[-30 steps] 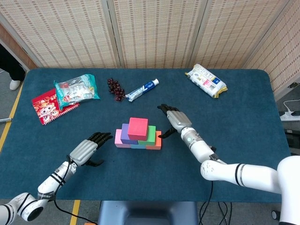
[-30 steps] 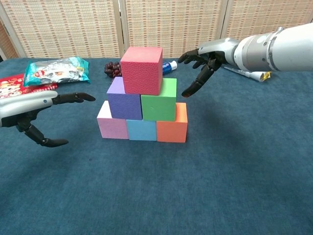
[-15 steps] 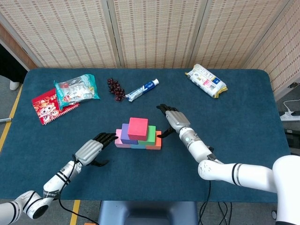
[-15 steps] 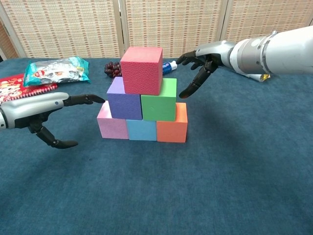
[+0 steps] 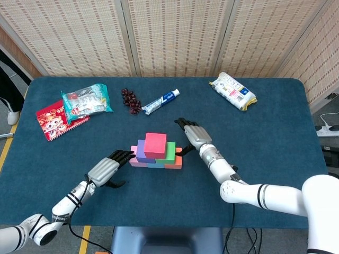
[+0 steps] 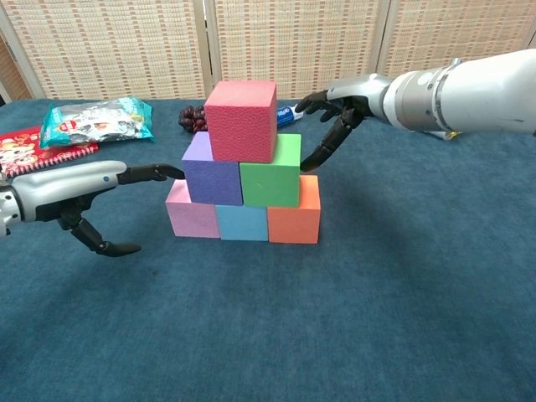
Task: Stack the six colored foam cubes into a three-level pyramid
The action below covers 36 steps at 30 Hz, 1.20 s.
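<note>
Six foam cubes stand as a pyramid at mid-table. Pink cube (image 6: 192, 216), light blue cube (image 6: 242, 223) and orange cube (image 6: 295, 212) form the base. Purple cube (image 6: 212, 170) and green cube (image 6: 271, 173) sit on them, and a red cube (image 6: 243, 119) (image 5: 155, 144) tops the stack. My left hand (image 6: 79, 186) (image 5: 106, 169) is open, its fingertips touching the purple cube's left side. My right hand (image 6: 342, 110) (image 5: 193, 135) is open, fingers spread, one fingertip at the green cube's right edge.
Behind the pyramid lie dark red berries (image 5: 130, 100) and a toothpaste tube (image 5: 160, 101). A teal snack bag (image 5: 85, 99) and a red packet (image 5: 53, 119) lie at the far left, and a white-and-yellow packet (image 5: 232, 91) at the far right.
Both hands have closed in on the pyramid: the left hand moved right up to the purple cube, the right hand moved left toward the green cube. The cubes have not shifted.
</note>
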Each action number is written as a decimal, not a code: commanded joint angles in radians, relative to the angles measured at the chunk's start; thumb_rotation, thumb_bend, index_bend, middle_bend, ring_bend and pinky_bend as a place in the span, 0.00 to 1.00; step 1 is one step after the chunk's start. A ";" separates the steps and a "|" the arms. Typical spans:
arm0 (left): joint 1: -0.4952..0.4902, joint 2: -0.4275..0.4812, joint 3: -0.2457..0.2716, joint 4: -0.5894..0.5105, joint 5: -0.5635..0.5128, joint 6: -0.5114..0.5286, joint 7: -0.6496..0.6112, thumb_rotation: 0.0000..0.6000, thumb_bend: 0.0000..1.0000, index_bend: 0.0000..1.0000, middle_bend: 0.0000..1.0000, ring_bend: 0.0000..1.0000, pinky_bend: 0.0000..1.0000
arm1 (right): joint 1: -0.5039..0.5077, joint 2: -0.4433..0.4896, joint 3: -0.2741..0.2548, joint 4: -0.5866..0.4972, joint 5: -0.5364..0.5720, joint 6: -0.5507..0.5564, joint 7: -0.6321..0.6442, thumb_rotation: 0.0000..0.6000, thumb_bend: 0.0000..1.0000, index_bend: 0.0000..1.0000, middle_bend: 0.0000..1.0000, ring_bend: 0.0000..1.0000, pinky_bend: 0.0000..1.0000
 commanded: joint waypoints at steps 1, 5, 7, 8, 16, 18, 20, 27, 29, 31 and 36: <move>-0.002 -0.001 0.001 0.001 0.000 0.000 0.000 1.00 0.33 0.02 0.00 0.00 0.00 | 0.001 -0.001 0.000 0.001 0.002 0.001 -0.002 1.00 0.18 0.00 0.00 0.00 0.00; -0.006 -0.002 0.003 0.004 -0.004 -0.003 0.000 1.00 0.33 0.03 0.00 0.00 0.00 | 0.001 -0.002 -0.001 0.001 0.005 0.003 -0.006 1.00 0.18 0.00 0.00 0.00 0.00; -0.008 -0.003 0.003 0.005 -0.005 -0.005 -0.002 1.00 0.33 0.02 0.00 0.00 0.00 | 0.001 -0.002 -0.001 0.001 0.006 0.003 -0.007 1.00 0.18 0.00 0.00 0.00 0.00; -0.009 -0.004 0.004 0.006 -0.005 -0.005 -0.001 1.00 0.33 0.02 0.00 0.00 0.00 | 0.001 -0.002 -0.001 0.002 0.006 0.004 -0.007 1.00 0.18 0.00 0.00 0.00 0.00; -0.019 -0.005 0.003 -0.001 -0.005 -0.006 0.006 1.00 0.33 0.02 0.00 0.00 0.00 | -0.001 -0.005 0.000 0.003 0.005 0.004 -0.008 1.00 0.18 0.00 0.00 0.00 0.00; -0.020 -0.006 0.003 -0.002 -0.006 -0.007 0.008 1.00 0.32 0.02 0.00 0.00 0.00 | -0.002 -0.005 0.001 0.003 0.004 0.005 -0.008 1.00 0.18 0.00 0.00 0.00 0.00; -0.023 -0.006 0.003 -0.003 -0.009 -0.009 0.010 1.00 0.33 0.02 0.00 0.00 0.00 | -0.003 -0.005 0.001 0.003 0.003 0.004 -0.008 1.00 0.18 0.00 0.00 0.00 0.00; -0.027 -0.007 0.003 -0.006 -0.016 -0.013 0.015 1.00 0.33 0.02 0.00 0.00 0.00 | -0.004 -0.005 0.002 0.002 0.002 0.002 -0.007 1.00 0.18 0.00 0.00 0.00 0.00; -0.027 -0.006 0.004 -0.008 -0.016 -0.012 0.017 1.00 0.33 0.02 0.00 0.00 0.00 | -0.003 -0.005 0.003 0.000 0.002 0.002 -0.008 1.00 0.18 0.00 0.00 0.00 0.00; -0.027 -0.005 0.004 -0.009 -0.017 -0.011 0.019 1.00 0.33 0.02 0.00 0.00 0.00 | -0.003 -0.005 0.004 -0.002 0.001 0.003 -0.009 1.00 0.18 0.00 0.00 0.00 0.00; -0.031 -0.007 0.005 -0.009 -0.020 -0.015 0.017 1.00 0.33 0.02 0.00 0.00 0.00 | -0.002 -0.005 0.001 -0.001 0.006 0.005 -0.014 1.00 0.18 0.00 0.00 0.00 0.00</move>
